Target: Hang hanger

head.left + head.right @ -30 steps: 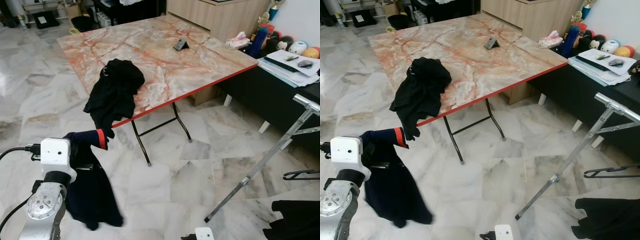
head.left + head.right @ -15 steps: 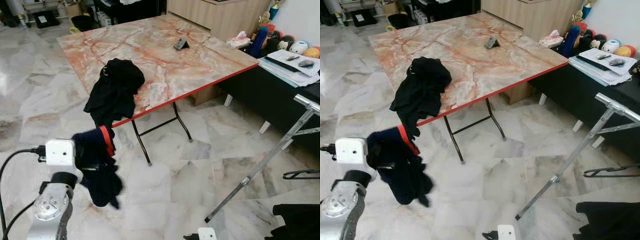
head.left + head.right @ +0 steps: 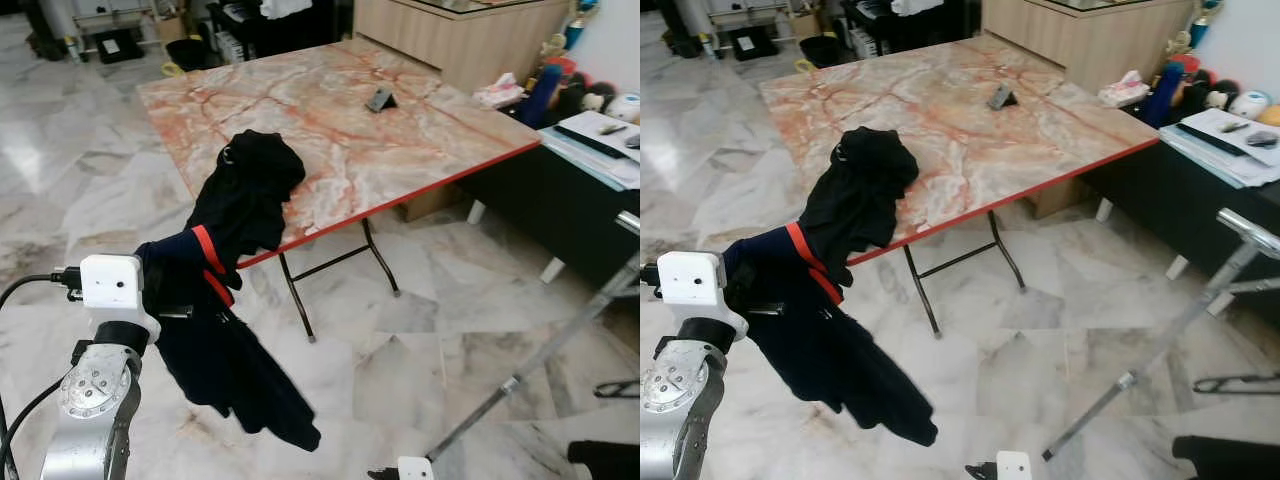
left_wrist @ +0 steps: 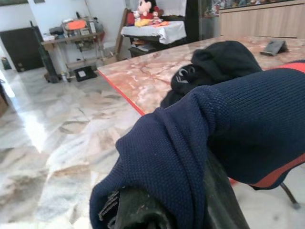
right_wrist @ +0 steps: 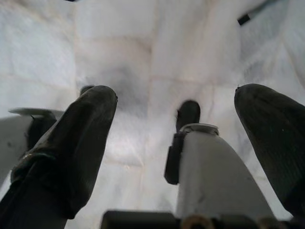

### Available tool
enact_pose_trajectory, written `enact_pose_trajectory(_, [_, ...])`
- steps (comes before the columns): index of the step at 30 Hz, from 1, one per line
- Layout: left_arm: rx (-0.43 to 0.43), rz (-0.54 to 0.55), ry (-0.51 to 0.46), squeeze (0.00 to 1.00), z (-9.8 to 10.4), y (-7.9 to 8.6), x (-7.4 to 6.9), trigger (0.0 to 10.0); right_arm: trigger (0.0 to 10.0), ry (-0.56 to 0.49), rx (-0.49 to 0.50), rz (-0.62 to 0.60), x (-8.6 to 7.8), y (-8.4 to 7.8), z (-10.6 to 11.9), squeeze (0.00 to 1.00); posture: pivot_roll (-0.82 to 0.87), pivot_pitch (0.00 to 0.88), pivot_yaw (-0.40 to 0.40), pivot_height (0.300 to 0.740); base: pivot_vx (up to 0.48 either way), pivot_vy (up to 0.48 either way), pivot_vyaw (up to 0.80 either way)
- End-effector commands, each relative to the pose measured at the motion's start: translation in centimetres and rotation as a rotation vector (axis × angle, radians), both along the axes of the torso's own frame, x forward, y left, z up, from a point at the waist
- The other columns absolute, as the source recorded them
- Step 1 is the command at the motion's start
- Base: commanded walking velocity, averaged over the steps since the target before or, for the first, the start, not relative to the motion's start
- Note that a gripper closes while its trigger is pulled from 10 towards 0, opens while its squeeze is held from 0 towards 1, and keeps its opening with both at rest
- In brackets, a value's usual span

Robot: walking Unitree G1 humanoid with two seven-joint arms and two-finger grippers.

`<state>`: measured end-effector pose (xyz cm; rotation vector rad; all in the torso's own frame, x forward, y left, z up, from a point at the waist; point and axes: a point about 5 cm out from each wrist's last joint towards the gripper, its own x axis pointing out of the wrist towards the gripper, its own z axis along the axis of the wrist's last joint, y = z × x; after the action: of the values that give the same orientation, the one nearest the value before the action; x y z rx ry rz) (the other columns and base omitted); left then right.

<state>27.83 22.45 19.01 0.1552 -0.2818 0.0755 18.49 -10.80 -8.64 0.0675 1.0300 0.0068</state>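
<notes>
Navy garment [image 3: 225, 365] hangs down from left pincer [image 4: 157, 210].

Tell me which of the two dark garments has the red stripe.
The navy garment held by the left gripper, hanging over the floor. The black garment draped over the marble table's edge is black with a white print.

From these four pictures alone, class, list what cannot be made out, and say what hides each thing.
- Left end effector: wrapped in the navy garment, wrist and head views; grip unreadable.
- Hanger: none distinguishable inside that garment.
- Metal rack: top cut off by the head views' right edge.
- Shelf items: too small.
</notes>
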Motion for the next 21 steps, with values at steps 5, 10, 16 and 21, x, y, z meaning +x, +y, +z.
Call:
enact_pose_trajectory(5, [0.018,-0.02,-0.055,0.0,1.6,-0.3,0.5,10.0,10.0,0.002,0.02,-0.017,-0.2,0.4,-0.1,0.0,0.08,0.065,0.044,0.74,0.274,0.0,0.0])
enact_pose_trajectory(10, [0.041,-0.024,-0.083,0.0,2.6,-0.2,0.8,10.0,10.0,0.001,0.028,-0.008,-0.1,0.5,0.0,0.0,0.09,0.067,0.046,0.74,0.278,0.0,0.0])
enact_pose_trajectory(16, [0.059,-0.017,-0.118,0.0,3.8,0.2,0.9,10.0,10.0,0.001,0.028,-0.014,0.0,0.5,0.0,0.0,0.1,0.076,0.043,0.74,0.286,0.0,0.0])
enact_pose_trajectory(21, [0.076,-0.034,-0.142,0.0,4.9,0.1,1.1,10.0,10.0,0.003,0.024,-0.017,0.0,0.5,0.0,0.0,0.1,0.08,0.04,0.74,0.303,0.0,0.0])
